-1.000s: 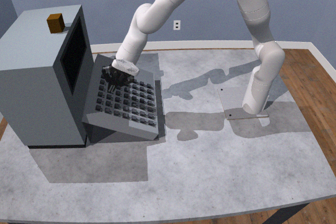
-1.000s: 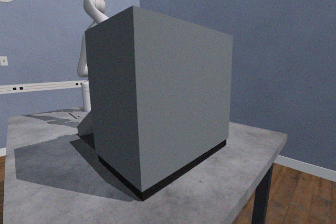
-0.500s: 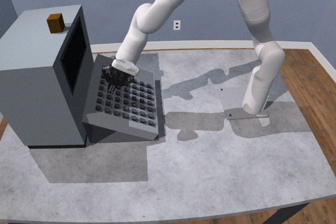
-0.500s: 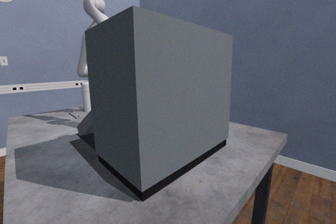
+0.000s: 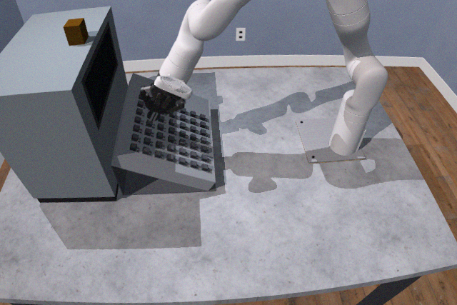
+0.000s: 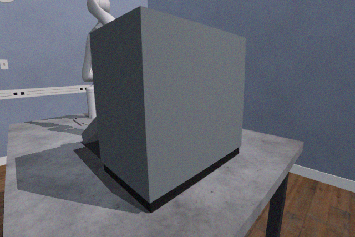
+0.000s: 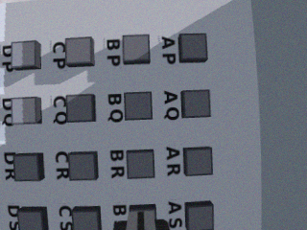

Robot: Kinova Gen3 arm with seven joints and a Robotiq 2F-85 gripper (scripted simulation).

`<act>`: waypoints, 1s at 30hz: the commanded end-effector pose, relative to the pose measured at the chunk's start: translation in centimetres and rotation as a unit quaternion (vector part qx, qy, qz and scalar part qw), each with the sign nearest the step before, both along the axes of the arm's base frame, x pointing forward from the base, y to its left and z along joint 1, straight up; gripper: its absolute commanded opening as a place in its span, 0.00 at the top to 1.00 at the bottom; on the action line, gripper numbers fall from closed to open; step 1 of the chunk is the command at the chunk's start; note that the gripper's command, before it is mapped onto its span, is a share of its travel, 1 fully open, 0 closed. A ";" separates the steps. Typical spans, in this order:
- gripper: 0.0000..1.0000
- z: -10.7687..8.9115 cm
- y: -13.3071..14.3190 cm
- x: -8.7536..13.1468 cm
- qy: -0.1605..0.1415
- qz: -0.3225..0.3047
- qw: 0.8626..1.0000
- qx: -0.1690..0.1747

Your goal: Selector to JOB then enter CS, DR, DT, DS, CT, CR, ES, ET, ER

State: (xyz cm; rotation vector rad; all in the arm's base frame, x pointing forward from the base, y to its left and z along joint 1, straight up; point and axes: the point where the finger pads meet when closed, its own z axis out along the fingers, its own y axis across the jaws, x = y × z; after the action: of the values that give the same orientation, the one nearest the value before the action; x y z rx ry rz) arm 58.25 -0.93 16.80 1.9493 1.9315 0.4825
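Note:
My gripper [image 5: 151,117] [image 7: 140,221] is shut, holding nothing, low over the sloped keyboard [image 5: 162,166]. In the wrist view its fingertips overlap a key [image 7: 142,208] whose label shows only a B; contact cannot be told. Dark square keys have their names printed on their left there: CR [image 7: 82,166], CS [image 7: 86,218], DR [image 7: 29,167] and DS [image 7: 33,218], the last two labels partly cut. AR [image 7: 198,161], AS [image 7: 200,216] and BR [image 7: 140,164] also show. No key in the wrist view is lit. CT, DT, ES, ET, ER and the selector cannot be made out.
The tall grey machine cabinet [image 5: 55,143] [image 6: 194,99] stands next to the keyboard and hides most of it in the exterior view. Its screen [image 5: 101,76] is dark. An orange block [image 5: 76,32] sits on top. The arm's base stands on a plate [image 5: 317,133] on the table [image 5: 276,235].

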 end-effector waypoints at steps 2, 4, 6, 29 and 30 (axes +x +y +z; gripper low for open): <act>0.90 0.3 0.0 -0.1 -0.001 0.000 1.000 0.000; 0.90 0.6 0.0 -0.2 -0.001 0.000 1.000 0.000; 0.90 0.9 0.0 -0.4 -0.001 0.000 1.000 0.000; 0.90 1.6 3.8 -0.7 -0.001 0.000 1.000 0.000; 0.90 1.6 4.6 -0.7 -0.001 0.000 1.000 0.000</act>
State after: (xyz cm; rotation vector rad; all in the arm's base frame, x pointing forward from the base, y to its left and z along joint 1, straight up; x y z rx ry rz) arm 57.41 1.82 18.28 1.9455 1.9390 0.4858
